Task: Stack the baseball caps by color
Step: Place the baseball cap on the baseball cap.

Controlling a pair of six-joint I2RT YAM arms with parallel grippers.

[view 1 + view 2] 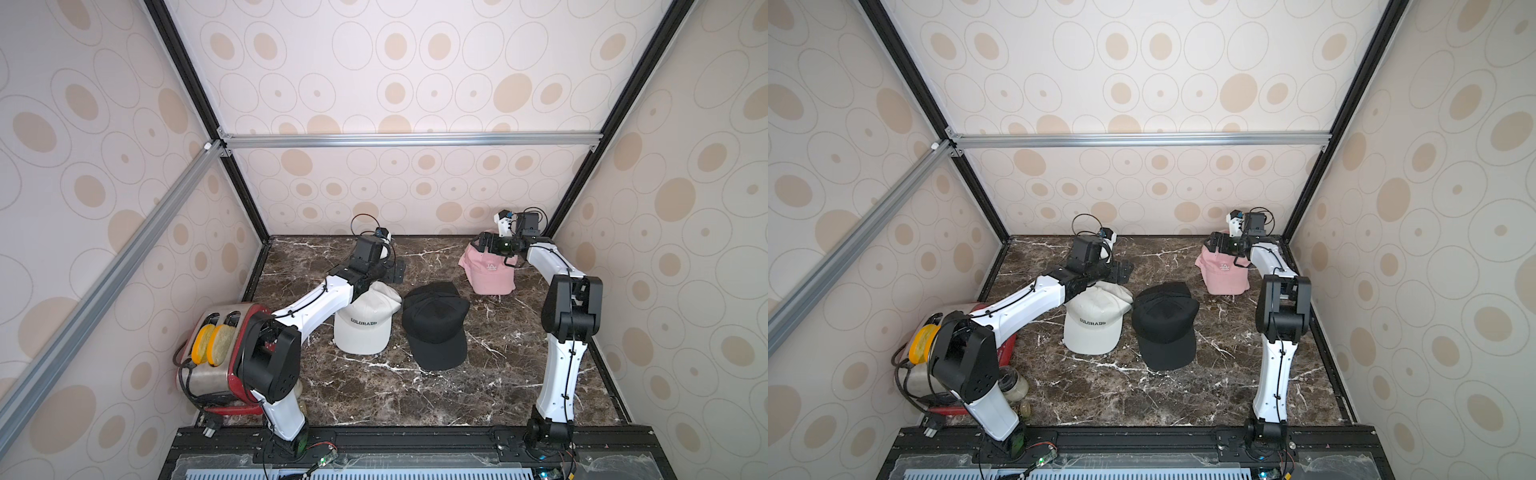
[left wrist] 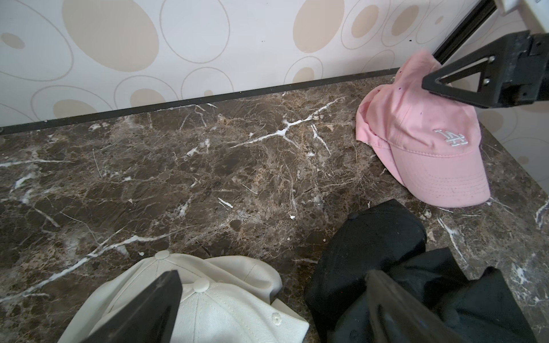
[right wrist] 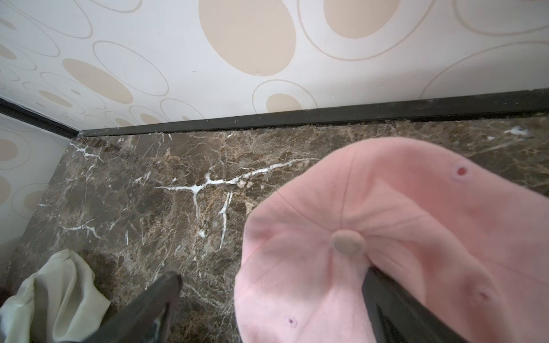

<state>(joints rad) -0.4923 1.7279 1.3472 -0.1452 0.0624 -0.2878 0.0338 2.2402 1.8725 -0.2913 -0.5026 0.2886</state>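
The baseball caps lie in three piles on the marble table. A white pile [image 1: 362, 325], its top cap lettered COLORADO, lies at middle left. A black pile [image 1: 436, 326] lies beside it and a pink pile [image 1: 492, 272] sits at the far right. My left gripper [image 1: 392, 271] hangs open just beyond the white pile, holding nothing. In the left wrist view its fingers [image 2: 148, 311] frame the white caps [image 2: 219, 297] and the black caps [image 2: 371, 252]. My right gripper [image 1: 482, 244] is open over the crown of the pink cap [image 3: 386, 225], with one finger [image 3: 395, 306] against the fabric.
A red and silver toaster [image 1: 224, 353] holding two bread slices stands at the near left, behind the left arm. Two small jars [image 1: 1015, 388] sit by that arm's base. Patterned walls close in the table at the back and on both sides.
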